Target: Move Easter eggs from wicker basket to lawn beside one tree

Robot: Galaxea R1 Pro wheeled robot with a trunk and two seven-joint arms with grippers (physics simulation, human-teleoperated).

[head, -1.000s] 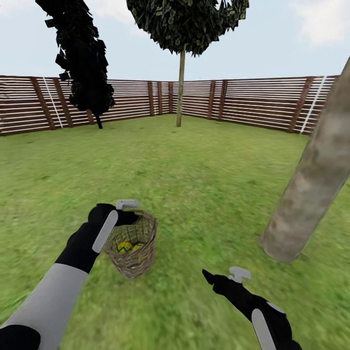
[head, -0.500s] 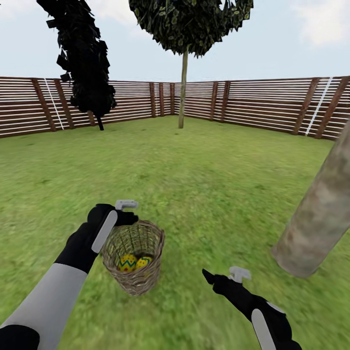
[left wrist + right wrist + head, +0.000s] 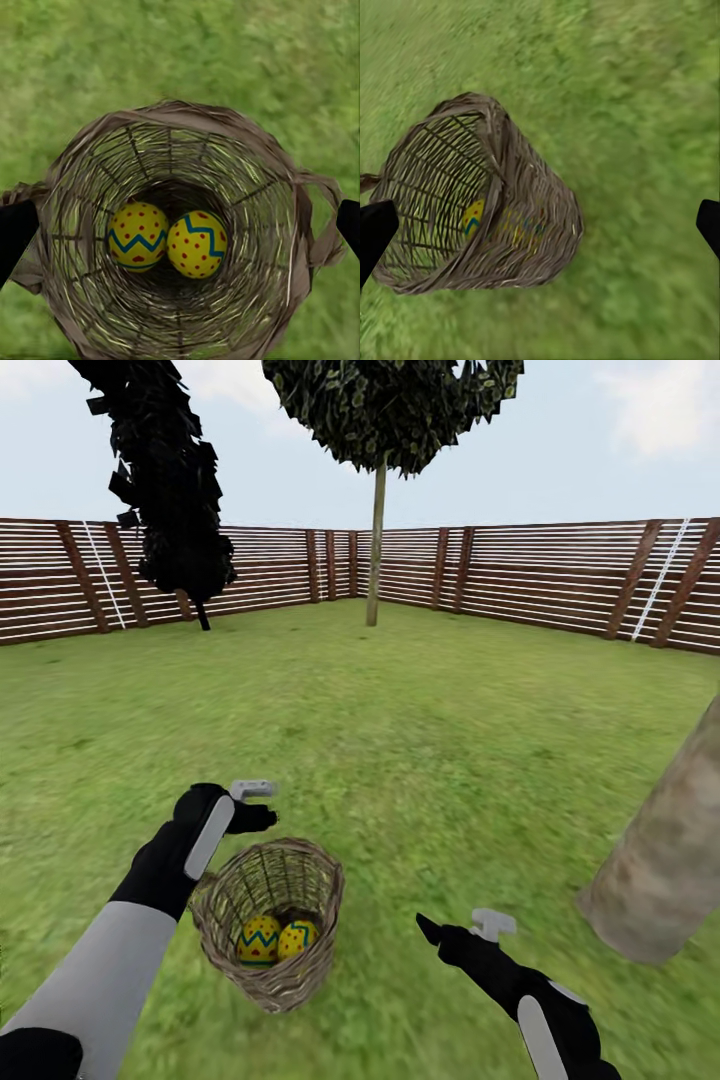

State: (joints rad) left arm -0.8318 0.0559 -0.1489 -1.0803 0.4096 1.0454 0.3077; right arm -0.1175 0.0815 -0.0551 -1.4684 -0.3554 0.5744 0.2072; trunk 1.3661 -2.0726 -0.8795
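Lawn point(image 3: 420, 740) — brown wicker basket point(image 3: 247, 180), two yellow red-dotted eggs point(image 3: 166, 238) inside.

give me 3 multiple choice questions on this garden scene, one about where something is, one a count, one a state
1. Where is the left gripper?
A. just above the far rim of the wicker basket
B. against the thick tree trunk
C. resting on the fence

2. How many Easter eggs can be seen inside the basket?
A. none
B. two
C. five

3. How do the jaws of the right gripper stand?
A. shut on an egg
B. shut on the basket's handle
C. open, holding nothing

Answers:
1 A: in the head view it hangs by the basket's far rim, and the left wrist view looks straight down into the basket.
2 B: the left wrist view shows two yellow, red-dotted eggs side by side at the bottom.
3 C: its fingertips sit far apart over the lawn.
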